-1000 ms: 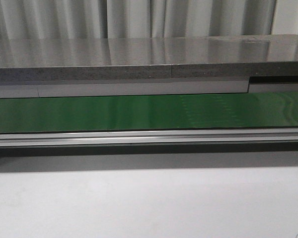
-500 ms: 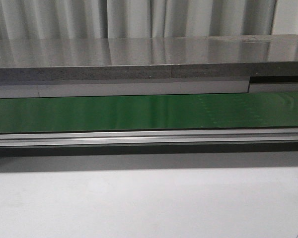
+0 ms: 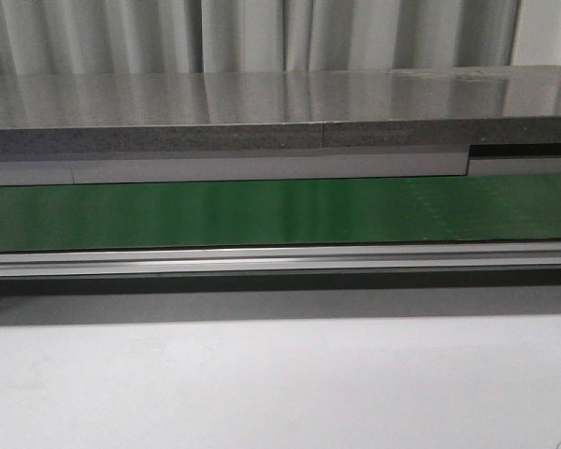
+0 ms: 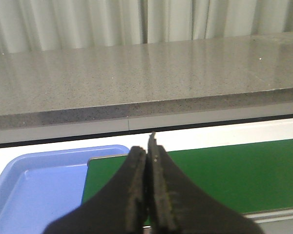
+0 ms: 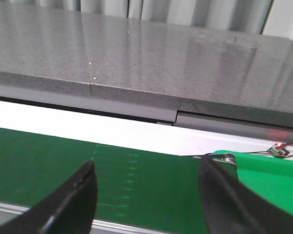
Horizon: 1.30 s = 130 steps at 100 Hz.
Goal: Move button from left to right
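My left gripper (image 4: 147,161) has its fingers pressed together with nothing between them. Just beyond and to one side of its tips lies a blue tray (image 4: 34,180); the part I can see holds nothing. My right gripper (image 5: 146,195) is spread wide and grips nothing, poised over the green conveyor belt (image 5: 136,180). A grey stone surface (image 3: 262,103) runs behind the belt. I cannot see the button in any view.
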### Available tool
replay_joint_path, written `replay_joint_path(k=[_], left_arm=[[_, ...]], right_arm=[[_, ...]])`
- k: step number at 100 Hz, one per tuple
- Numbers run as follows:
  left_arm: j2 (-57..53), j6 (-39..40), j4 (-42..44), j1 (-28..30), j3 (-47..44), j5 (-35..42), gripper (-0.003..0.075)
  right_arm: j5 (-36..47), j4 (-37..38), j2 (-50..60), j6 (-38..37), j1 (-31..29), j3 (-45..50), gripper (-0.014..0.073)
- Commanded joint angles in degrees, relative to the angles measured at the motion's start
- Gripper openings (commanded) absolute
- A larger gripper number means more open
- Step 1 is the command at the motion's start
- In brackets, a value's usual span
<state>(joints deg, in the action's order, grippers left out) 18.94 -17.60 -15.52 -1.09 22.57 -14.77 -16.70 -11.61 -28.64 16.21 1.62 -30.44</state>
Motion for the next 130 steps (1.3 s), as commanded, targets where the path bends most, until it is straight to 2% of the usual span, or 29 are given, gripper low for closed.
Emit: replay_joint_path(k=[1, 24, 44, 94, 101, 108, 130], left_arm=[[0.43, 0.02, -0.48, -0.47, 1.57, 4.77, -0.0020], [0.43, 0.02, -0.48, -0.47, 1.57, 4.77, -0.0020], [0.43, 0.02, -0.48, -0.47, 1.57, 4.77, -0.0020], [0.43, 0.02, -0.48, -0.47, 1.57, 4.77, -0.0020], [0.43, 0.02, -0.48, -0.47, 1.57, 4.77, -0.0020], [0.43, 0.02, -0.48, -0.47, 1.57, 4.77, -0.0020], [0.43, 0.02, -0.48, -0.47, 1.57, 4.77, -0.0020]], right_arm=[[1.46, -0.77, 5.19, -0.07, 0.04, 0.57, 0.0458], [-4.09, -0.77, 14.28, -0.07, -0.09, 3.09, 0.0458], [-2.49, -1.26, 18.02, -0.07, -0.09, 6.34, 0.0458], [-3.00, -1.83, 18.68, -0.07, -0.09, 6.69, 0.0451], [-3.27, -1.83, 18.68, -0.07, -0.09, 6.69, 0.0414], [-3.39, -1.83, 18.68, -0.07, -0.09, 6.69, 0.0339], [-3.39, -1.83, 18.68, -0.07, -0.09, 6.69, 0.0031]])
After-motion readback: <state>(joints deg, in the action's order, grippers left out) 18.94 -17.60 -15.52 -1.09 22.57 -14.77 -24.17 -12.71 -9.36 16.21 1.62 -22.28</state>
